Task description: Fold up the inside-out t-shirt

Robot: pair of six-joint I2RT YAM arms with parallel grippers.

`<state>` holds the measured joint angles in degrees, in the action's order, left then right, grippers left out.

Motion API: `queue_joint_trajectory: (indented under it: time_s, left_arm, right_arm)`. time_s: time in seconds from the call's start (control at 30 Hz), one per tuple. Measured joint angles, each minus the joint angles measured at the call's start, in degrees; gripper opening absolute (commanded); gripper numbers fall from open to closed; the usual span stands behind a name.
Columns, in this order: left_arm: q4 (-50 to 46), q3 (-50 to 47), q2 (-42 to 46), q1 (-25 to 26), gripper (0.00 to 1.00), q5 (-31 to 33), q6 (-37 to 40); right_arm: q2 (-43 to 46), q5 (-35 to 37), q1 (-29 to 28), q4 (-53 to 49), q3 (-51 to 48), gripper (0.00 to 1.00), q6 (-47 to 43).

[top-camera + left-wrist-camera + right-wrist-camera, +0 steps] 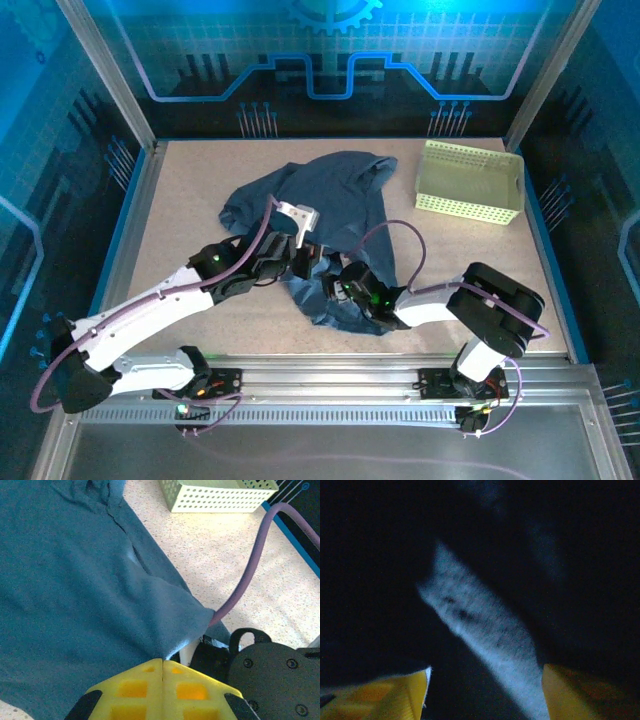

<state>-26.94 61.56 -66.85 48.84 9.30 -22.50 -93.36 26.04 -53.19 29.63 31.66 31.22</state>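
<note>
Spreading across the middle of the speckled tabletop (190, 200), the inside-out t-shirt (335, 195) lies crumpled and wrinkled. Its far part reaches toward the back edge and its near part trails down between the two arms. The left arm (150, 310) stretches diagonally from the near left corner up onto the cloth. The right arm (480, 305) bends in from the near right and meets the shirt's near portion. A pale yellow-green perforated basket (470, 180) stands at the far right of the tabletop, just beside the shirt's far edge and apart from it.

In the left wrist view, the left claw (162, 662) has its yellow fingers pressed together. The blue fabric draws up into a ridge that ends right at the tips, so it looks clamped on the shirt. In the right wrist view, the right claw (485, 680) stands apart, a yellow finger (395, 695) at each lower corner. Dark fabric with one lit strip lies ahead of them. A purple cable (250, 565) curves over the tabletop beside the shirt.
</note>
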Motion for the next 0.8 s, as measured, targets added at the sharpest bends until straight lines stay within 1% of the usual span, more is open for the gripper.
queue_joint_trajectory:
  time_s: [0.17, 0.4, 0.5, 0.57, 0.7, 0.8]
  left_arm:
    - [1.1, 0.0, 0.0, 0.0, 0.00, -2.2, -0.3]
    - [2.9, 1.4, -1.5, 0.0, 0.00, -5.8, -1.7]
    - [2.1, 3.2, -1.8, 0.0, 0.00, -5.9, -1.4]
    - [1.9, 3.8, -1.2, -0.5, 0.00, -5.5, -1.1]
    - [0.5, 3.8, 1.0, -2.8, 0.00, -5.2, -0.3]
    - [-0.2, 3.8, 2.0, -3.5, 0.00, -4.3, 1.0]
  right_arm:
    - [-2.5, 4.0, 0.0, 3.0, 4.1, 0.64, -0.3]
    - [-6.0, 3.3, 0.0, 8.9, 5.3, 0.64, -2.8]
    - [-6.3, 3.2, 0.5, 10.0, 5.1, 0.64, -3.9]
    - [-5.6, 1.5, 2.3, 11.6, 3.6, 0.64, -4.1]
    - [-3.3, -3.4, 8.5, 12.9, -0.3, 0.64, -4.8]
    - [-1.7, -7.3, 10.3, 12.9, -1.5, 0.64, -5.7]
